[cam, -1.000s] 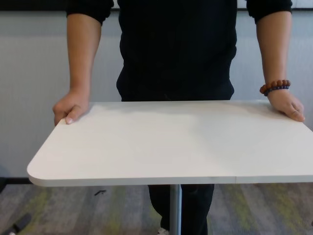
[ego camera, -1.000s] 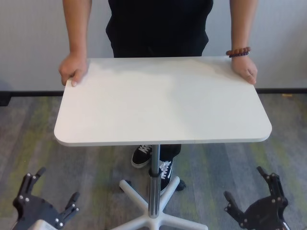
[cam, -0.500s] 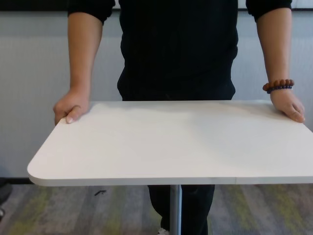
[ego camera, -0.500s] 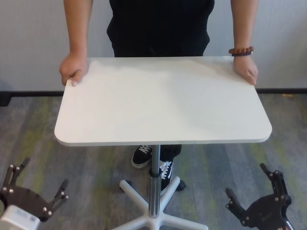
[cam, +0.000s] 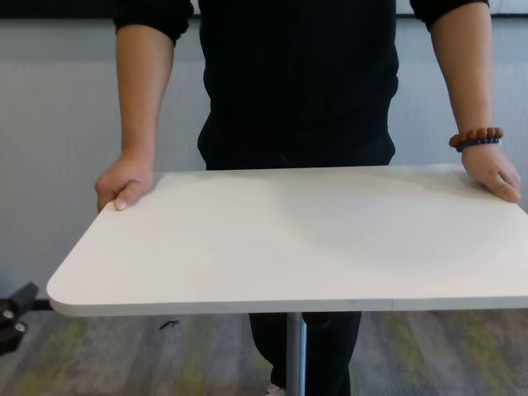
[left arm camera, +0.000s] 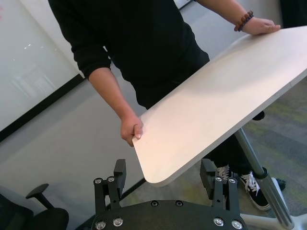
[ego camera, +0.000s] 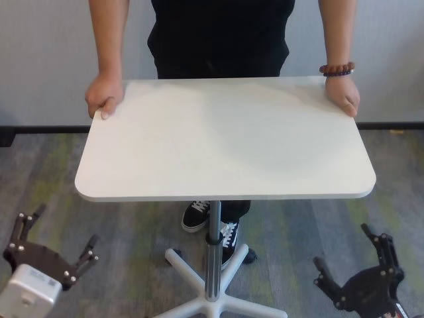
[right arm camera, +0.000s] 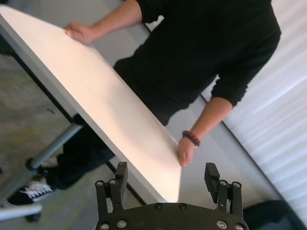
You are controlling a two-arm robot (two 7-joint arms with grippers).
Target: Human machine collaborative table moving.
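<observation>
Head view: human gripped the tabletop at both far corners.
Left pincer and right pincer hung released, apart below its near edge.

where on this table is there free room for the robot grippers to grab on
The table's near edge and both near corners are free. The person's hands hold the two far corners. Left gripper and right gripper hang open below the near edge, touching nothing.
</observation>
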